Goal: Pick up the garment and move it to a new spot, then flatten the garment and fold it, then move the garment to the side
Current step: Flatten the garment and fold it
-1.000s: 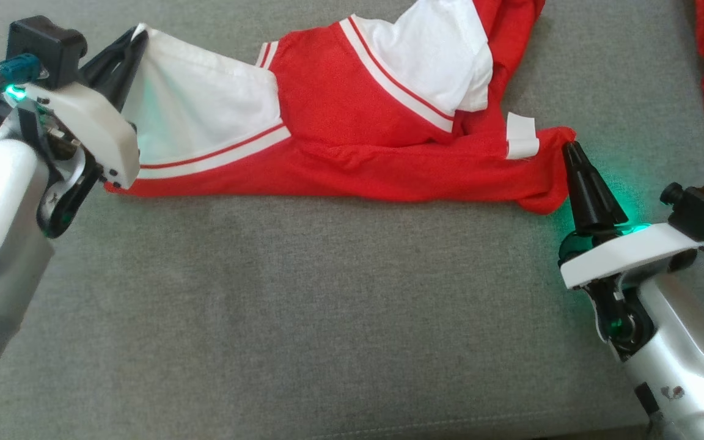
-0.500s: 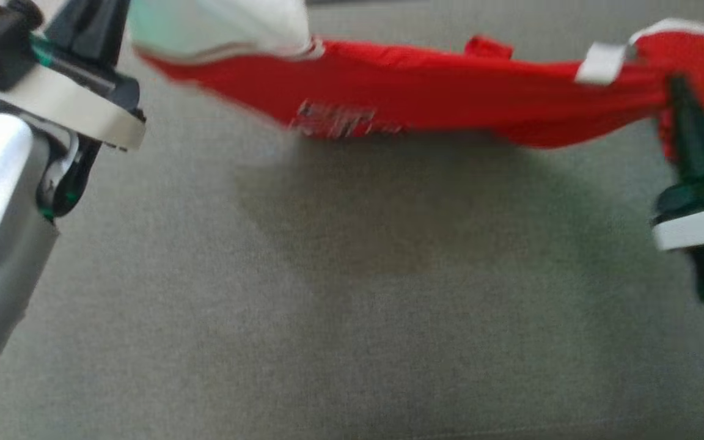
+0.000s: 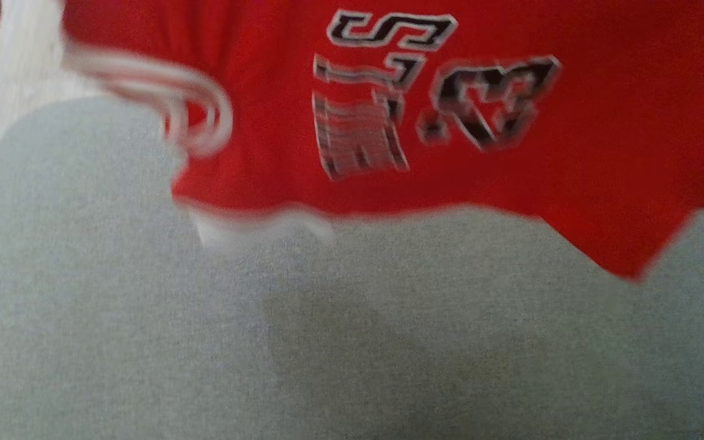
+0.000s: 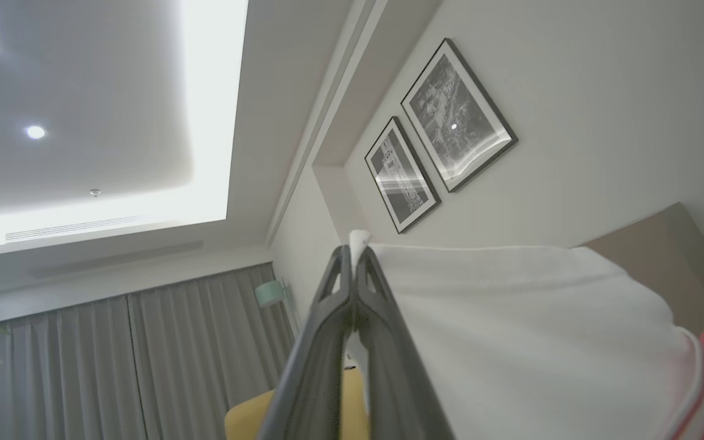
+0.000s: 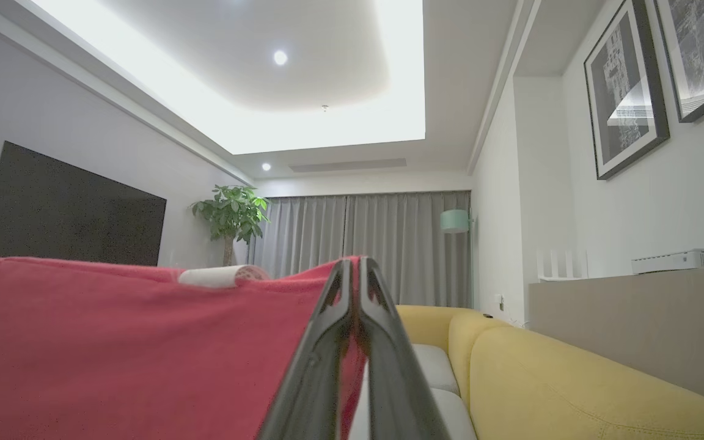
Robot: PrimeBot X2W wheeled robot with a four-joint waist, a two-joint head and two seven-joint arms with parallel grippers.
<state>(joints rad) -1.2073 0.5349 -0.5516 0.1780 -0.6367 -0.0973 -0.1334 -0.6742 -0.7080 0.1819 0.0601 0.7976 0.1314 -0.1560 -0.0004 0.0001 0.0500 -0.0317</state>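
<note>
The left claw [image 4: 354, 260] has its two dark fingers pressed together at the tips, clamped on a white edge of the garment [image 3: 572, 171]; a small tab of white cloth pokes out just past the fingertips. From that pinch the white panel spreads away to the claw's right, ending in striped trim and a strip of red. The right claw [image 5: 355, 269] is likewise closed, its fingers nipped together on a red edge of the same garment. The red cloth stretches away to this claw's left, and a little shows through the gap lower down between the fingers. A small white rolled tab [image 5: 223, 276] sits on the upper edge of the red cloth, a little to the left of the right claw's tips. In the blurred head view the garment hangs spread out, its black-and-white print [image 3: 425, 91] facing the camera. Its lower hem is above the grey fabric surface [image 3: 144, 342], with a soft shadow beneath it.
</note>
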